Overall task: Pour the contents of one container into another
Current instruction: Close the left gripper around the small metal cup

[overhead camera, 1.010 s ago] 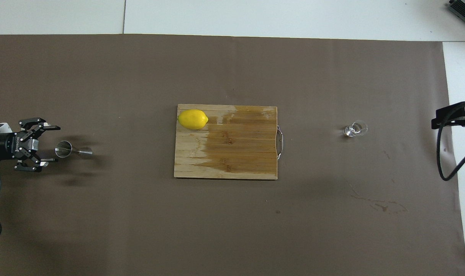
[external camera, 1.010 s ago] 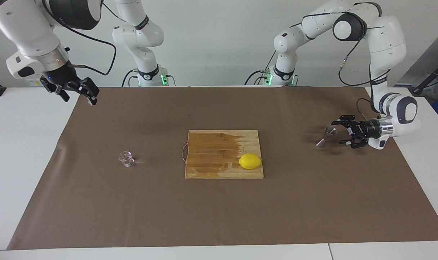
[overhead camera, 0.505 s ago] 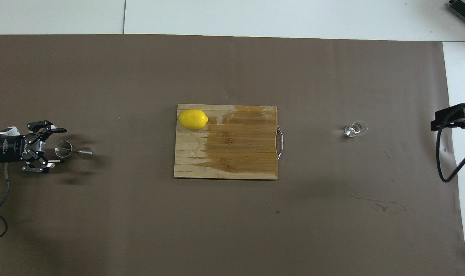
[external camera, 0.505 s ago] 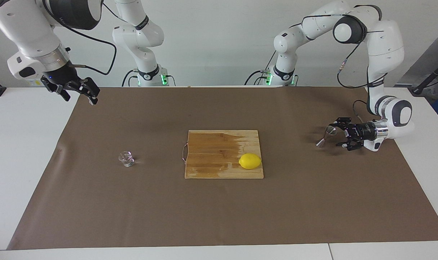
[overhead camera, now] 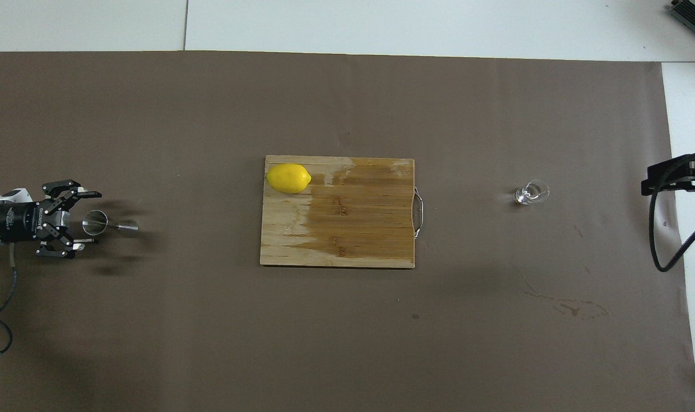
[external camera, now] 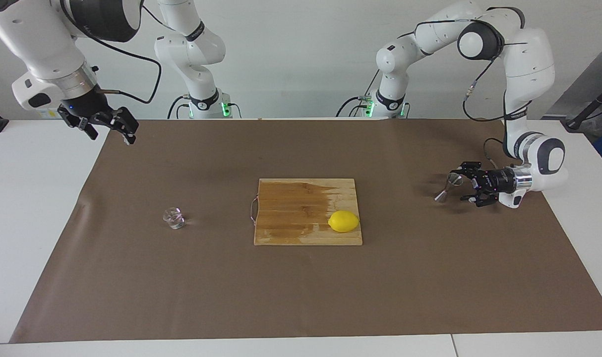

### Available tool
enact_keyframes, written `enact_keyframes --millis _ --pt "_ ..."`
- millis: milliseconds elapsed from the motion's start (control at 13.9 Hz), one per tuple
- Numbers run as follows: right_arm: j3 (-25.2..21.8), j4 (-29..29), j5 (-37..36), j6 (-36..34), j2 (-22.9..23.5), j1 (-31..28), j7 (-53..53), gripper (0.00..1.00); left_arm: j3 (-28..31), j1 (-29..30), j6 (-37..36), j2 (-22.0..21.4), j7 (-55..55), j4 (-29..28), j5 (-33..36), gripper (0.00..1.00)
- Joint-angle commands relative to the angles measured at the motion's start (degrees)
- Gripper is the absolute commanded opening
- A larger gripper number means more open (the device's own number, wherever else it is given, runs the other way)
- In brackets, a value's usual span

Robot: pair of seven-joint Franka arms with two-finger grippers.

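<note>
- Mat point(external camera: 301, 287) point(overhead camera: 347, 343): brown, covering most of the white table point(external camera: 33, 198) point(overhead camera: 439, 28).
- Board point(external camera: 296, 208) point(overhead camera: 353, 229): wooden, mid-mat, partly wet-darkened, with a wire handle.
- Lemon point(external camera: 343, 221) point(overhead camera: 288, 178): on a board corner.

The lemon point(external camera: 344, 221) is bright yellow. The board point(external camera: 301, 208) is light brown wood with darker streaks. The paper point(external camera: 301, 297) is plain dark brown on a white table point(external camera: 28, 198). The jigger point(external camera: 448, 186) is shiny silver. The cup point(external camera: 174, 218) is clear glass.
</note>
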Motion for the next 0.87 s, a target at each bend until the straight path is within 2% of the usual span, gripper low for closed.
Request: enact_keyframes --millis 0,794 --pt "0.1 -2.1 0.2 0.4 -1.5 0.0 -0.3 1.00 0.1 -0.5 0.5 -0.7 1.2 -1.3 -1.0 1.00" --pt "0.1 -2.3 0.2 0.5 -1.5 -0.1 -0.7 1.00 -0.2 -0.1 -0.1 -0.9 -0.2 -1.7 -1.4 1.00"
